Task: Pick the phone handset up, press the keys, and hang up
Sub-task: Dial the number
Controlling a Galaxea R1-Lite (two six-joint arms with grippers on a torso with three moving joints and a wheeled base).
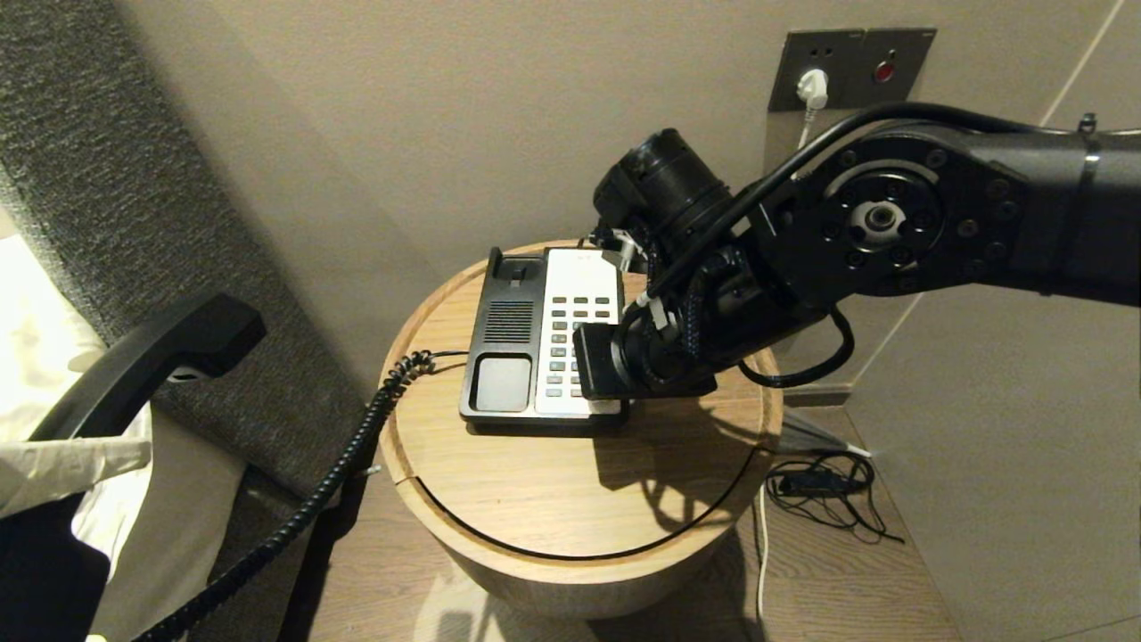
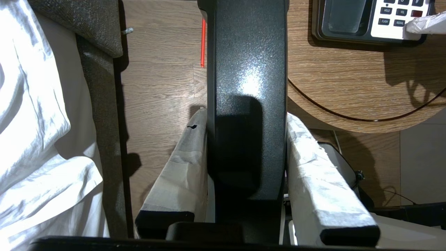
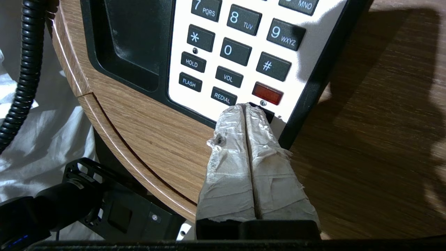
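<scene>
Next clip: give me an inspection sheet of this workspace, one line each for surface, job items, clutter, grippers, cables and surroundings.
Surface: round wooden side table, phone base on it.
Job's things: phone base with cradle empty; handset lifted off, held out beside the table.
Clutter: nothing seen on the table; a thin red stick lies on the floor.
Grippers: left gripper shut on the handset; right gripper with jaws shut, tip at the keypad's bottom row below the red key.
Cables: coiled cord runs off the table edge; thin black cable on the floor.
Surroundings: wall socket, white bedding.
</scene>
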